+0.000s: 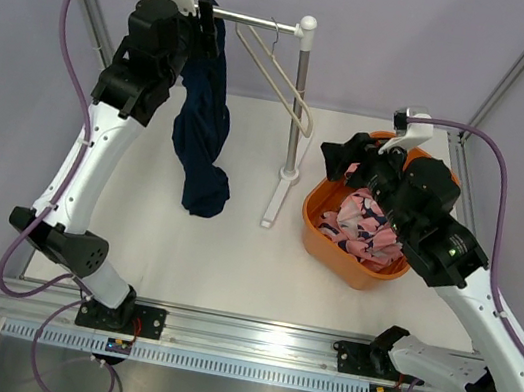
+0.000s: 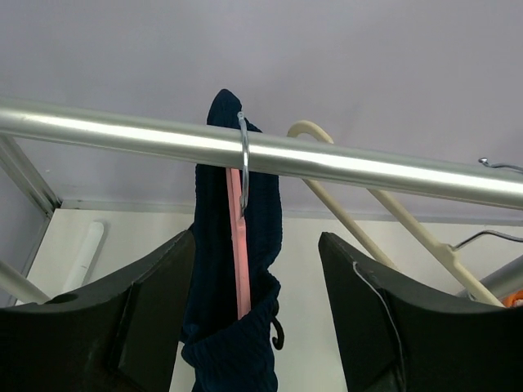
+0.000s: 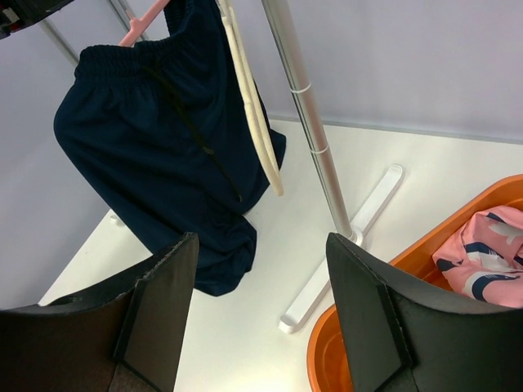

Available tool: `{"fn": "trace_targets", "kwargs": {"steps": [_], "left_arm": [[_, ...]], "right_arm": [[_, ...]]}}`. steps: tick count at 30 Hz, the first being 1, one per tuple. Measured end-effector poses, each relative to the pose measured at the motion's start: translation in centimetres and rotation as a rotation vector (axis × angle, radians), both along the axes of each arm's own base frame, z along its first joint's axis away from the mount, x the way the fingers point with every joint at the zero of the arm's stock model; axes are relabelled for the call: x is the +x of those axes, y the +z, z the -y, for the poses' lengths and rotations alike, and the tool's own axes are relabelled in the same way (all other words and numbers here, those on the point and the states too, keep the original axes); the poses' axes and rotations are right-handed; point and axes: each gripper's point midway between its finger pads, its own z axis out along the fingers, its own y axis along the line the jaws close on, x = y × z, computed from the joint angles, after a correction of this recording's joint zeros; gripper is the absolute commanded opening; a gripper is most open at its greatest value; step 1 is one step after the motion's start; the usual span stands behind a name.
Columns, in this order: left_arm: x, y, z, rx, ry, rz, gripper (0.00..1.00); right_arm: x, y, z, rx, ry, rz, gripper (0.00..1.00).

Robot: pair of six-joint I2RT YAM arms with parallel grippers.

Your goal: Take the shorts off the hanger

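The dark navy shorts (image 1: 202, 135) hang from a pink hanger (image 2: 238, 245) hooked on the metal rail (image 1: 252, 20); their lower end hangs above the table. My left gripper (image 1: 208, 29) is open, up at the rail, its fingers (image 2: 155, 310) on either side of the navy cloth (image 2: 221, 327). The pink patterned shorts (image 1: 364, 224) lie in the orange basket (image 1: 322, 232). My right gripper (image 1: 349, 161) is open and empty above the basket's far left rim. In the right wrist view I see the navy shorts (image 3: 155, 163) and part of the pink shorts (image 3: 486, 265).
A bare cream hanger (image 1: 282, 83) hangs on the rail to the right of the navy shorts. The rack's upright post (image 1: 299, 101) and white foot (image 1: 276, 204) stand between the shorts and the basket. A frame strut (image 1: 513, 68) runs along the right side.
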Motion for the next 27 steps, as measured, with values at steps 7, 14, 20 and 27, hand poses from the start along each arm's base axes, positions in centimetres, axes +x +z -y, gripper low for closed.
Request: {"fn": "trace_targets", "kwargs": {"steps": [7, 14, 20, 27], "left_arm": [[1.9, -2.4, 0.0, 0.013, 0.0, -0.052, 0.62], [3.2, -3.6, -0.5, 0.018, 0.006, -0.075, 0.62], [4.4, -4.8, -0.2, 0.026, -0.008, -0.093, 0.61], [5.1, -5.6, 0.3, 0.031, -0.027, -0.105, 0.54]], "right_arm": [[-0.2, -0.5, 0.4, -0.017, -0.007, -0.008, 0.73], [-0.5, -0.5, 1.1, -0.017, -0.025, -0.001, 0.73], [-0.6, -0.6, 1.3, -0.018, -0.028, -0.001, 0.74], [-0.6, -1.1, 1.4, -0.024, -0.033, -0.009, 0.74]]}}
